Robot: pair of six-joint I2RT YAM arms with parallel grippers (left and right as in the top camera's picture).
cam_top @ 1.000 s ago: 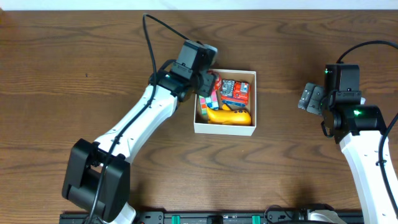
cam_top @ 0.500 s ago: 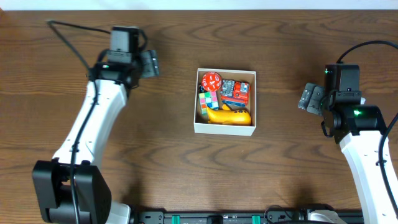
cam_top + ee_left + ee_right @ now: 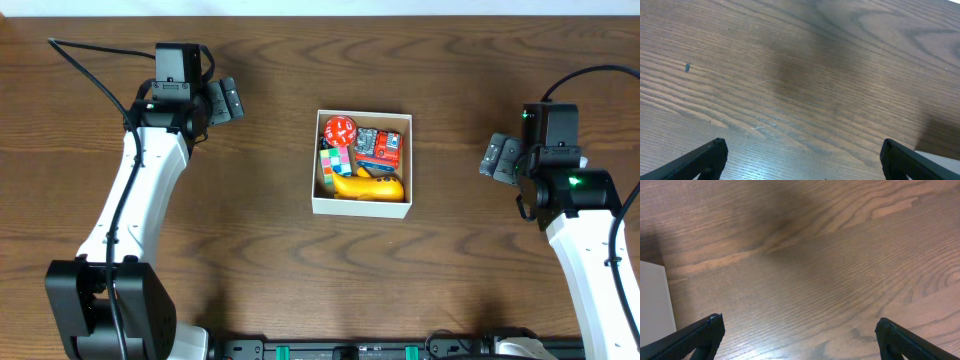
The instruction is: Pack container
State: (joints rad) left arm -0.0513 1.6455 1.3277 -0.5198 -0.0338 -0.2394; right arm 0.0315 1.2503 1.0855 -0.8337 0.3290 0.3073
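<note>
Overhead: the container (image 3: 361,206), a shallow, square white box, sits on the dark wood tabletop (image 3: 450,280) a little right of centre, between your two arms. Inside it you see a red spotted toy (image 3: 340,129) in the far-left corner and a multicoloured cube (image 3: 334,160) just nearer than it. A red-and-blue patterned toy (image 3: 381,146) sits toward the far-right side, and a yellow toy (image 3: 371,187) lies along the near wall. The pieces are crowded together, touching one another.

Your left pincer (image 3: 231,99) hovers over bare wood well to the left of the box and slightly farther back, its tips turned toward the box. Left wrist view: the two black fingers (image 3: 702,159) stand at the frame's bottom corners, wide apart and released, with only wood grain between them. A pale sliver (image 3: 942,156) shows at the lower right edge, too little of it to say what it is.

Your right pincer (image 3: 495,158) hangs to the right of the container, apart from it, about level with the box's middle. Right wrist view: its fingers (image 3: 700,335) are likewise spread wide — released, gripping nothing — and a white flat surface (image 3: 652,300) cuts in at the left edge.
</note>
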